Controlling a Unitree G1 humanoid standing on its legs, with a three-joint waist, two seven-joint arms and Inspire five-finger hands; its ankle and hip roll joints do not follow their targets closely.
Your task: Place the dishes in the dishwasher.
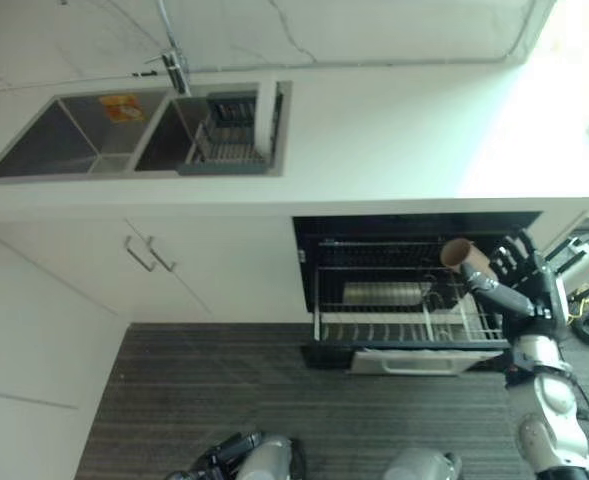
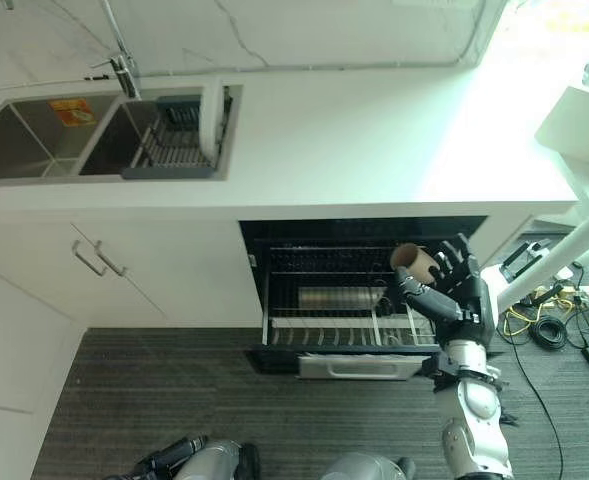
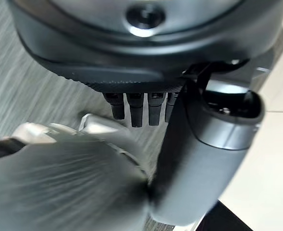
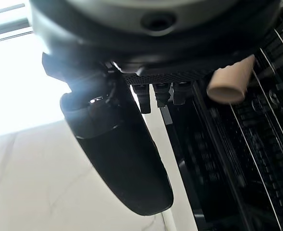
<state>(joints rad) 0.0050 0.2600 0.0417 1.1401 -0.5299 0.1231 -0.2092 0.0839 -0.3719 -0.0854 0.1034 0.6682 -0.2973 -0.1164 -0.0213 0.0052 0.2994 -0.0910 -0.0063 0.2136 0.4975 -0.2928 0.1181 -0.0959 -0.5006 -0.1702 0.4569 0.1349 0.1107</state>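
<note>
The dishwasher (image 1: 309, 260) under the counter stands open with its wire rack (image 1: 374, 330) pulled out. A tan cup (image 1: 461, 253) lies tilted over the rack's right rear part, its mouth facing up and left. My right hand (image 1: 521, 278) is open just right of it, fingers spread, thumb reaching under the cup; in the right wrist view the cup (image 4: 230, 83) shows past the straight fingers (image 4: 163, 94), apart from them. A flat rectangular tray lies in the rack's middle. My left hand (image 1: 219, 456) hangs low over the floor, fingers (image 3: 134, 108) straight.
A double sink (image 1: 94, 135) is set in the white counter (image 1: 394, 140) at the far left. Its right basin holds a grey drying rack (image 1: 224, 145) with a white plate (image 1: 266, 115) standing in it. A faucet (image 1: 174, 65) rises behind. Cables (image 2: 549, 325) lie on the floor at right.
</note>
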